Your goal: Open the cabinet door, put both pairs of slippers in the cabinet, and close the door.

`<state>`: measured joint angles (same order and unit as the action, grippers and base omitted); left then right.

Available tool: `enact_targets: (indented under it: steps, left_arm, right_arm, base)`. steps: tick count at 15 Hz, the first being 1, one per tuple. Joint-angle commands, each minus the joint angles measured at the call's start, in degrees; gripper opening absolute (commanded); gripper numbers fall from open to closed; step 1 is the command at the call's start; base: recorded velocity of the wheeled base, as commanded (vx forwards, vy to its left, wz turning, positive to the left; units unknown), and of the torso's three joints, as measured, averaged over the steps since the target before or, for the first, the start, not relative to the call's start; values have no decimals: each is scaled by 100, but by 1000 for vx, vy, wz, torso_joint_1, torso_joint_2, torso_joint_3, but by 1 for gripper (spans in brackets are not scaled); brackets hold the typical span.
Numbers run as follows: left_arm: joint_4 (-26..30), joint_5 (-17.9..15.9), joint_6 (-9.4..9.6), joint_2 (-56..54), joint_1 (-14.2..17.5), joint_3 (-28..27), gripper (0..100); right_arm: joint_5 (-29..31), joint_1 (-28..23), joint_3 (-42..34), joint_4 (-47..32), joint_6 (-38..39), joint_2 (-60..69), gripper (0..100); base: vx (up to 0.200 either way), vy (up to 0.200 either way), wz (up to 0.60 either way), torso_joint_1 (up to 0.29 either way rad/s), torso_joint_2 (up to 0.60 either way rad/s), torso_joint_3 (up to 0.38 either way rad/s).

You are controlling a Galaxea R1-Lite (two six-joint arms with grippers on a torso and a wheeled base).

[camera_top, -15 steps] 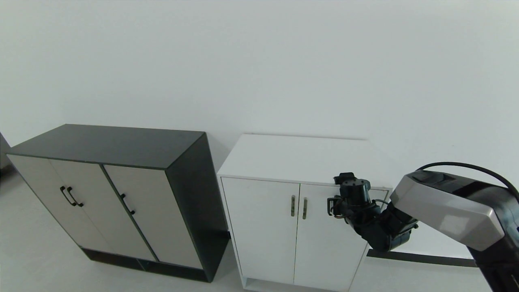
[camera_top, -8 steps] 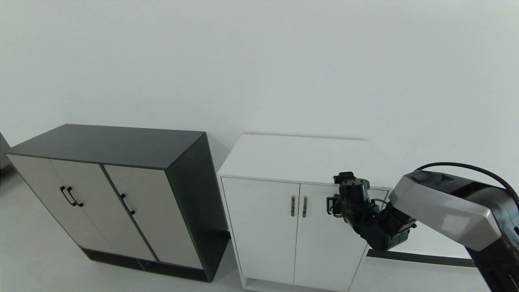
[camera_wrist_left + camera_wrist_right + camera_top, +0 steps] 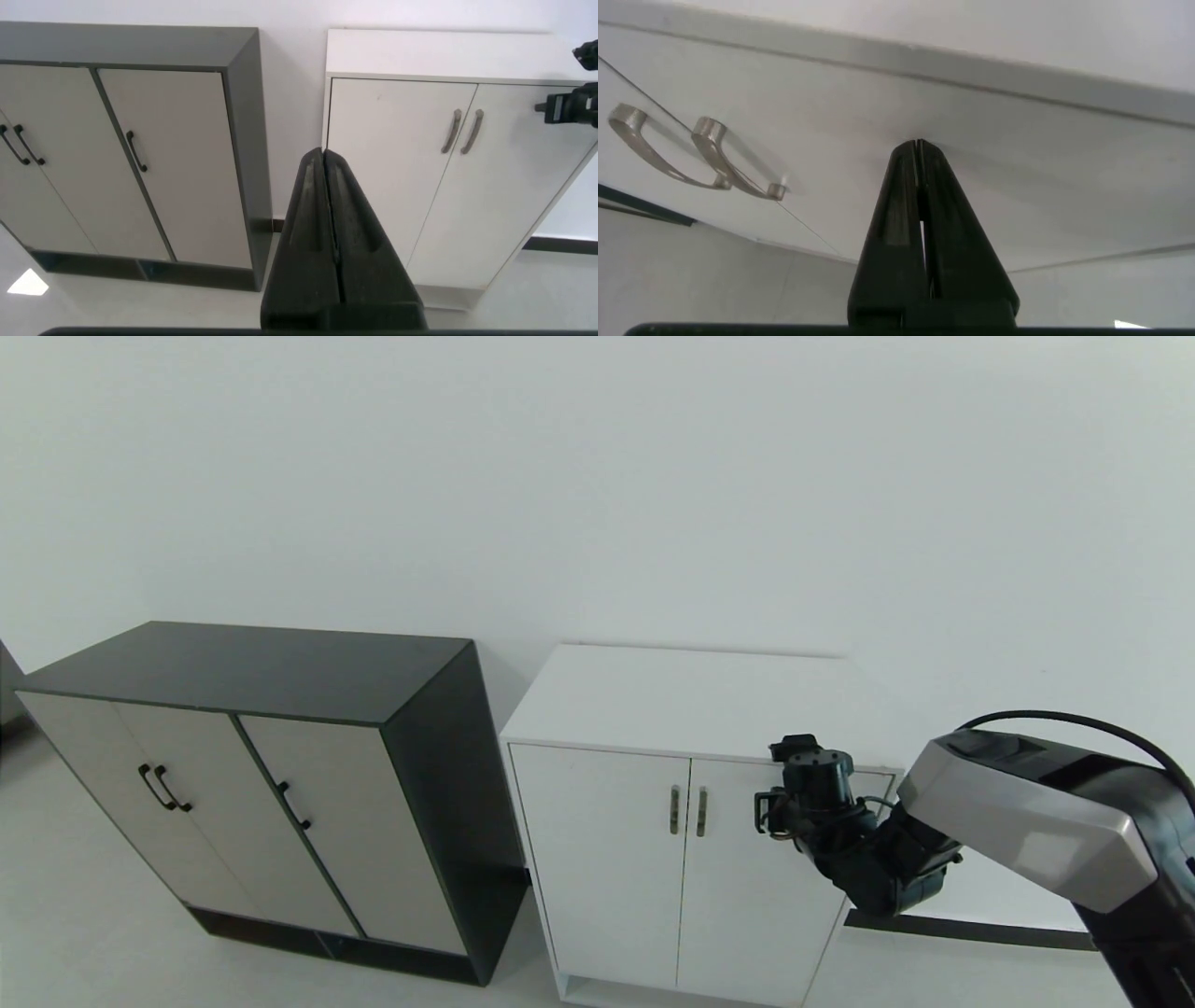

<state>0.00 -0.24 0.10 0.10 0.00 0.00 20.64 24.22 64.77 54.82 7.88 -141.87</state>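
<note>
The right gripper (image 3: 921, 154) has its two fingers pressed together, with nothing held between them. Its tip points at the right door (image 3: 733, 919) of the white cabinet (image 3: 691, 695), at the upper part of this door and a little to the right of the two metal handles (image 3: 674, 809). It seems to be very near the door panel, but I cannot tell if it touches it. The left gripper (image 3: 323, 163) is closed in the same way and is empty – it hangs well back from the furniture and faces both cabinets from a distance. The white cabinet stands on the floor (image 3: 84, 933) against the pale wall (image 3: 597, 476). Both its doors are shut, the left door (image 3: 607, 859) meeting the right one at the middle, where the handles sit side by side. Just beside it, on the robot's left, stands a dark cabinet (image 3: 261, 667) with light grey doors and black handles (image 3: 166, 788), also closed.
</note>
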Motion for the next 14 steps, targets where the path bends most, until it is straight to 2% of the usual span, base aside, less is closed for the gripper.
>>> enact_targets:
  steps: [1, 4, 6, 7, 8, 9, 11, 14]
  left_arm:
    - [0, 7, -1, -1, 0, 0, 0]
    - [0, 7, -1, -1, 0, 0, 0]
    - [0, -2, -1, -1, 0, 0, 0]
    - [0, -2, -1, -1, 0, 0, 0]
    - [0, -2, -1, -1, 0, 0, 0]
    - [0, 7, -1, -1, 0, 0, 0]
    - [0, 7, -1, -1, 0, 0, 0]
    - [0, 7, -1, -1, 0, 0, 0]
  right_arm:
    - [2, 30, -395, 46, 39, 389, 0]
    - [81, 21, -1414, 486, -5, 1074, 0]
    - [98, -84, -2557, 591, -58, 2015, 0]
    - [107, -111, -2803, 609, -84, 2208, 0]
    - [107, -251, -3480, 872, -128, 2691, 0]
    - [98, -287, -3700, 969, -163, 2823, 0]
    - [98, -506, -5035, 1584, -366, 3711, 0]
    - [98, -585, -6477, 1760, -454, 5038, 0]
  base:
    - [0, 0, 0, 0, 0, 0]
    - [0, 0, 0, 0, 0, 0]
    - [0, 0, 0, 0, 0, 0]
    - [0, 0, 0, 0, 0, 0]
    - [0, 0, 0, 0, 0, 0]
    - [0, 0, 0, 0, 0, 0]
    - [0, 0, 0, 0, 0, 0]
    - [0, 0, 0, 0, 0, 0]
